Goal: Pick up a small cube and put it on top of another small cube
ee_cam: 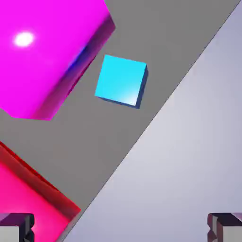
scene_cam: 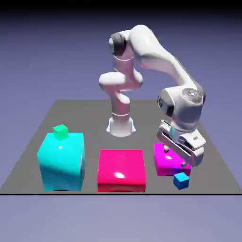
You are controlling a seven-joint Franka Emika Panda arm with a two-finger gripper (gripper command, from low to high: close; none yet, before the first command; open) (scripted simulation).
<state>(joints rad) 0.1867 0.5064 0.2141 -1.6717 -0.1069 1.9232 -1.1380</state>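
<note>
My gripper (scene_cam: 176, 158) hangs at the frame's lower right over the magenta block (scene_cam: 166, 163), jaws wide apart and empty; the small cube (scene_cam: 181, 180) sits just beside it.

1. I see a white arm (scene_cam: 156, 56) with a grey-and-white gripper (scene_cam: 176, 158) over a dark grey table (scene_cam: 71, 111).
2. My exterior view shows a glossy cyan block (scene_cam: 62, 160), a crimson-pink block (scene_cam: 121, 170) and a magenta block (scene_cam: 165, 163).
3. A tiny green cube (scene_cam: 60, 132) tops the cyan one.
4. The small cube (scene_cam: 181, 180) reads dark blue outside, bright cyan-blue in my hand view (ee_cam: 121, 79).
5. Backdrop (scene_cam: 38, 47): plain blue-violet.
</note>
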